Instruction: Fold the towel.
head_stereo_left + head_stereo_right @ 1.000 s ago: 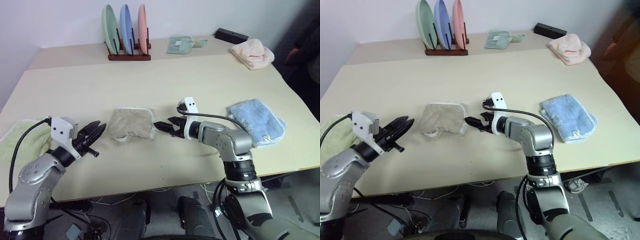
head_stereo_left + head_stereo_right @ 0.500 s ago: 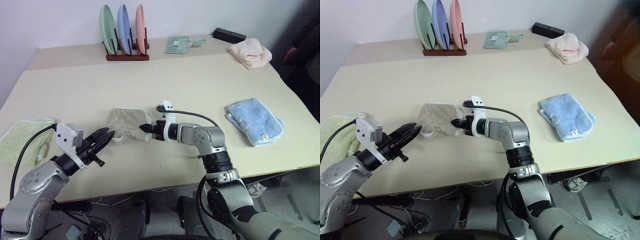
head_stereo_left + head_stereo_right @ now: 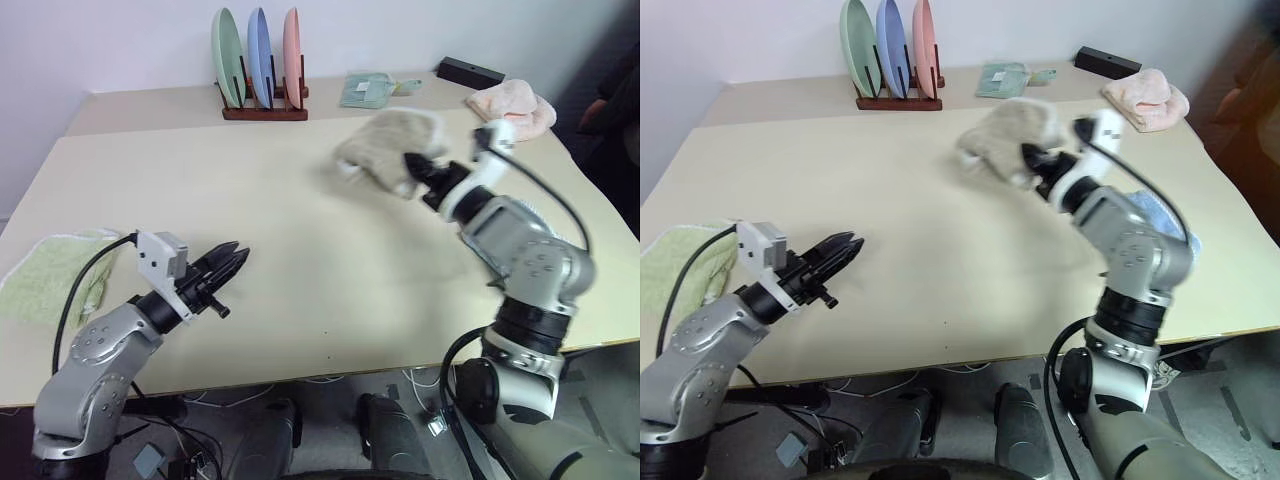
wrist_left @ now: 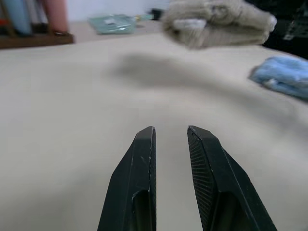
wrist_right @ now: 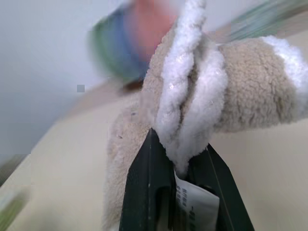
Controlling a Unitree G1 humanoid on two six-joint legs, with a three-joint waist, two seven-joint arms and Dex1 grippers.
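Observation:
The towel [image 3: 385,148] is a bunched beige terry bundle with white edging, hanging in the air above the table's far right part. My right gripper [image 3: 420,172] is shut on its white corded edge [image 5: 185,110], and a white label sticks out between the fingers [image 5: 149,178]. The towel's shadow falls on the tabletop below it. My left gripper [image 3: 238,258] hovers low over the table's near left, pointing toward the middle. Its fingers [image 4: 144,159] stand a little apart with nothing between them.
A light green towel [image 3: 55,275] lies at the table's left edge, and a light blue towel [image 4: 284,79] at the right. At the back stand a rack of three plates [image 3: 262,60], a green dustpan [image 3: 368,90], a pink towel [image 3: 515,100] and a black box [image 3: 470,70].
My right gripper closed on the towel's edge and swung it up off the table, to the right and back. My left gripper edged slightly toward the middle.

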